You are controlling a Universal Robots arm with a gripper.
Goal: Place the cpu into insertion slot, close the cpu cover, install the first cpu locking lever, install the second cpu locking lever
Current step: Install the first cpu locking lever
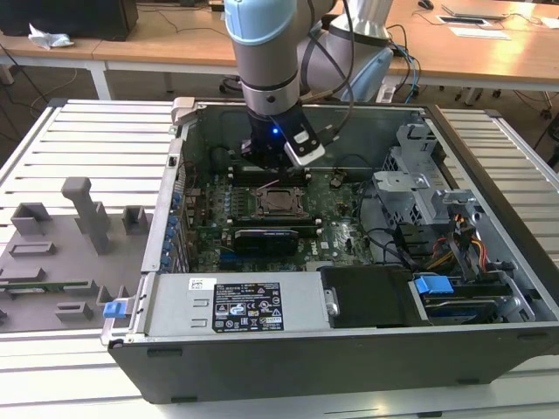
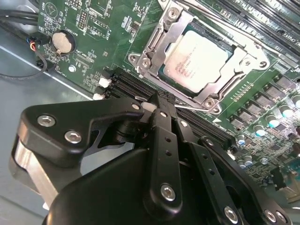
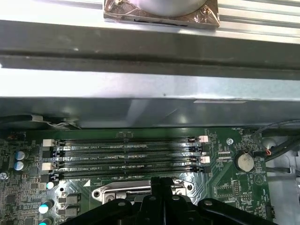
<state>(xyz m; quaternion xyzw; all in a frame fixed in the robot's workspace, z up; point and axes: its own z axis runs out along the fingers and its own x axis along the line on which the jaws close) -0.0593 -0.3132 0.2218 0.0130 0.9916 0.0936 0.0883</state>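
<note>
The cpu lies flat in the insertion slot, silver top face up. The cpu cover is down over it, and the chip shows through its square window. A thin wire lever runs along one side of the frame; I cannot tell whether it is latched. My gripper is shut with nothing between its fingers. It hovers just off the socket's edge, over the long black memory slots. In the first wrist view the gripper sits by the socket's silver rim. In the exterior view the gripper hangs inside the open computer case.
The case's metal wall rises close behind the memory slots. A coin battery and loose cables lie beside the socket. A drive cage stands at the exterior view's right and a grey fixture tray at its left.
</note>
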